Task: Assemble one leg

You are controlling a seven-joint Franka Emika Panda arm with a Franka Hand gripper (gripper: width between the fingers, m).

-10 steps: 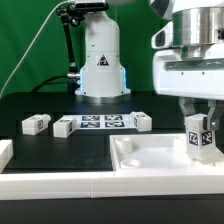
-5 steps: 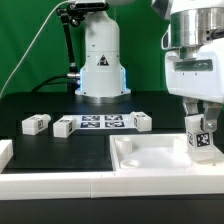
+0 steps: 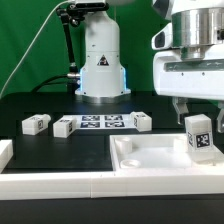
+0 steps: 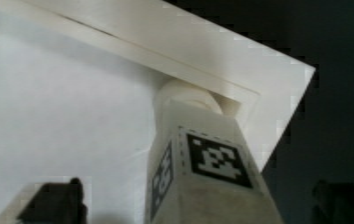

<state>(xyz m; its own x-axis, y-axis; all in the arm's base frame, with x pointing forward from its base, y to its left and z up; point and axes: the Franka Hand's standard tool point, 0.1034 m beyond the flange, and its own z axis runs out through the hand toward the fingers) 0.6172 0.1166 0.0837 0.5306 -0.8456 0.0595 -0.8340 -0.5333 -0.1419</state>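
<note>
A leg (image 3: 200,135), a small white block with a black-and-white tag, stands upright in the corner of the white tray (image 3: 150,156) at the exterior view's right. My gripper (image 3: 200,107) hangs just above it, open, with its fingers apart from the leg. In the wrist view the leg (image 4: 202,160) rises from the tray's corner (image 4: 85,100). There my gripper (image 4: 206,205) has a dark fingertip (image 4: 57,200) on each side of the leg, with a gap on both sides.
Three more legs lie on the black table (image 3: 36,124), (image 3: 64,127), (image 3: 141,122) around the marker board (image 3: 103,122). The arm's white base (image 3: 100,60) stands behind them. A white part (image 3: 4,152) shows at the exterior view's left edge.
The gripper has let go of the leg. The leg stays standing in the tray's corner.
</note>
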